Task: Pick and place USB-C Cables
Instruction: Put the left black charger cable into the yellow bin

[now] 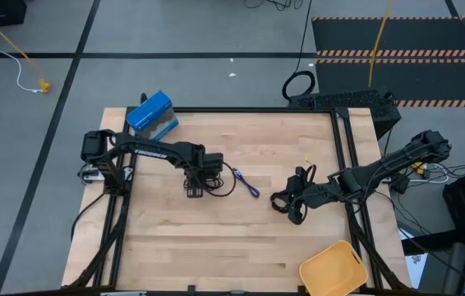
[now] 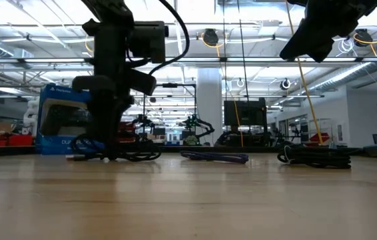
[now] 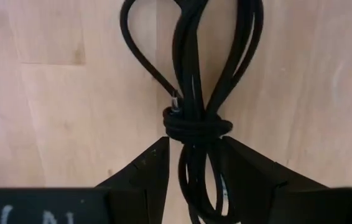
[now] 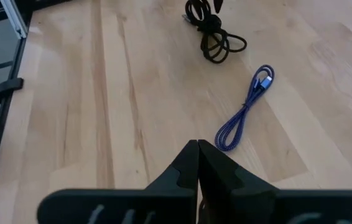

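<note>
A black USB-C cable point(image 3: 191, 74), coiled and tied by a knot point(image 3: 196, 127), lies on the table left of centre. My left gripper point(image 3: 194, 143) is open and low over it, one finger on each side of the loops just behind the knot. The blue-purple cable point(image 4: 244, 113) lies flat near the table's middle point(image 1: 246, 183). The second black cable point(image 1: 302, 178) lies bundled right of centre point(image 2: 315, 157). My right gripper point(image 4: 198, 144) is shut and empty, held above the table next to that bundle point(image 1: 292, 210). My left gripper comes down on the black cable from above, and its two fingers point(image 3: 145, 168) stand along the loops point(image 3: 201, 180) just behind the knot. I cannot tell whether the fingers touch the cord. The cable lies flat on the table.
A blue box point(image 1: 150, 115) stands at the table's far left corner. A yellow tray point(image 1: 331, 267) sits at the near right corner. Black frame rails point(image 1: 349, 140) run along the table's left and right sides. Bare wood lies across the near middle.
</note>
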Robot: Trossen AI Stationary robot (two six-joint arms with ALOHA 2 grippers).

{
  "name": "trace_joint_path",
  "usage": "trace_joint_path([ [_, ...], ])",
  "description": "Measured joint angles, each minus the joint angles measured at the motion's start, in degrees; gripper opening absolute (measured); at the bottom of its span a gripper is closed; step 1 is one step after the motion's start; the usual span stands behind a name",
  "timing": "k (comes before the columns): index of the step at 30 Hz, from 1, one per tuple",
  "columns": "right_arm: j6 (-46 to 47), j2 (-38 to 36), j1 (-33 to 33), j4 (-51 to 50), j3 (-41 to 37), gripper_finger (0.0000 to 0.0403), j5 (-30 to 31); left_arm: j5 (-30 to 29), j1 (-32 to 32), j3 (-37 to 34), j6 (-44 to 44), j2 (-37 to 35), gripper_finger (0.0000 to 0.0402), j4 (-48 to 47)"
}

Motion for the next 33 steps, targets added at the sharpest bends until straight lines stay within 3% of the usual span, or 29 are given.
trace_joint_path([
  [10,-0.04,0.0,0.0,0.64,0.0,0.0,0.0,3.53,2.18,-0.15,-5.15,-0.63,0.0151,-0.64],
  [23,-2.34,0.0,1.36,5.35,0.0,0.0,-0.26,4.38,2.23,-5.54,-5.65,-0.61,0.0224,3.77],
  [28,-3.02,0.0,1.36,6.46,0.0,0.0,-0.17,4.52,2.2,-7.91,-6.12,-0.61,0.0208,6.67],
  [33,-3.02,-0.01,1.36,6.53,0.0,0.0,-0.06,4.56,2.2,-8.66,-6.14,-0.61,0.0157,7.05],
])
